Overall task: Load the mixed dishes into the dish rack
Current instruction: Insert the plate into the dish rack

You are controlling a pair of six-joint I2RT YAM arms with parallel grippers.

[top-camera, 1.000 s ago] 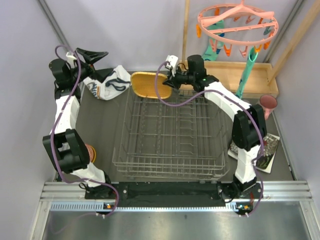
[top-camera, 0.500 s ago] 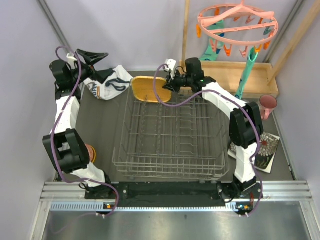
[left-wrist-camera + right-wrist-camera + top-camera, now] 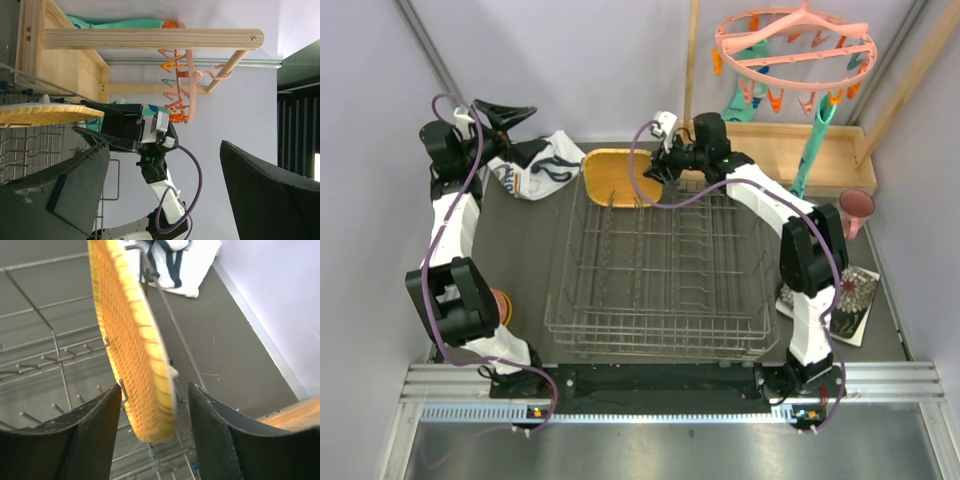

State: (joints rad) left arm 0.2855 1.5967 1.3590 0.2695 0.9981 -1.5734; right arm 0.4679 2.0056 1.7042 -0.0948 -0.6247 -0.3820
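Right wrist view: right pincer half open around the yellow plate, tilted on prongs in the far left corner of the dish rack. Could tip or get bumped when pulling back. Left pincer wide, empty.

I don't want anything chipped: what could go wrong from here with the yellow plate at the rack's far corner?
1. The yellow plate stands tilted on edge among the prongs of the dish rack, with the open right gripper straddling its rim. A crooked retreat could nudge it over.
2. The right arm's purple cable arches up above the arm and might snag as the arm moves.
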